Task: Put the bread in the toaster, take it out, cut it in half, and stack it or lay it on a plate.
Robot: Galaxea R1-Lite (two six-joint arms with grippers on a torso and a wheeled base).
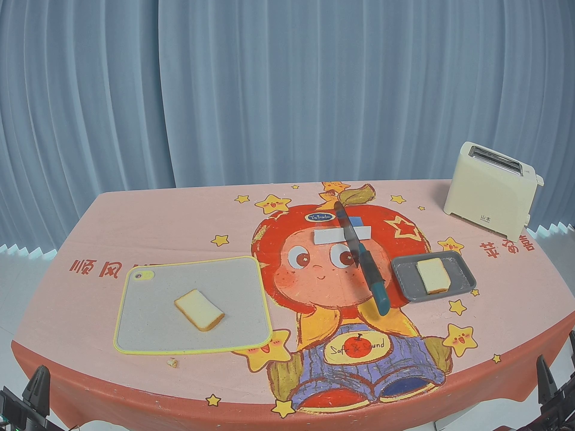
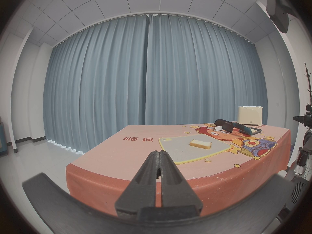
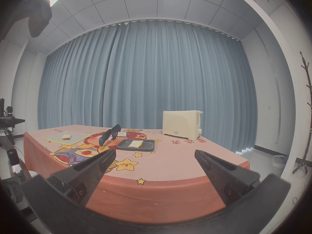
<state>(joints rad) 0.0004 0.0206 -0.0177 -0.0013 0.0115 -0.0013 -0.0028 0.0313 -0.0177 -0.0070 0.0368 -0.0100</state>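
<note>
A pale crumb off the board's near edge, by the table's near edge, is too small to identify. The toaster's slots show only as dark openings, their insides hidden. The knife partly covers a blue piece. In the left wrist view it also hides most of the plate. The head view's bottom edge cuts off the left gripper and right gripper.
</note>
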